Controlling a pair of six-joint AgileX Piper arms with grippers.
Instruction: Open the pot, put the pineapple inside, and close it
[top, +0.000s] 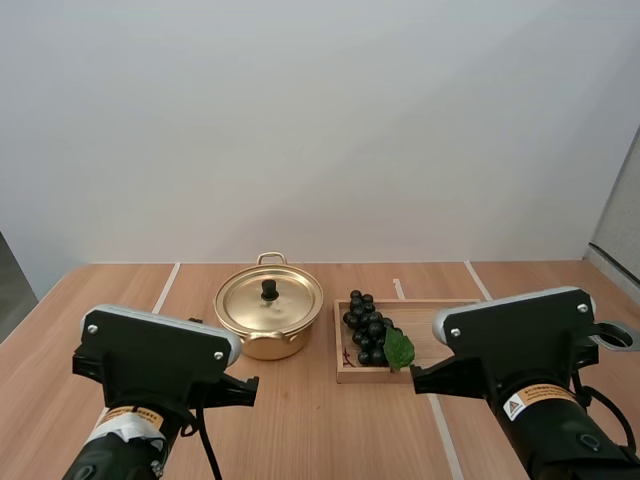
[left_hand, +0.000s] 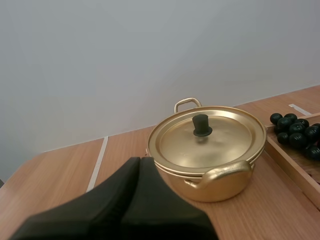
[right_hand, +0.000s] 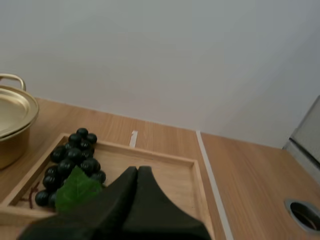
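Pot (top: 268, 318) sitting mid-table, lid (top: 270, 297) on, at 2 o'clock of our left gripper (left_hand: 140, 161); fruit being grapes (top: 368, 328), lying in tray (top: 420, 303) at pot's 3 o'clock. We're hovering both claws pressed together, empty, right gripper (right_hand: 138, 170) facing tray, each lining up own job.

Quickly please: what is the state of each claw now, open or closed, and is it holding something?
Left claw: closed, holding nothing.
Right claw: closed, holding nothing.
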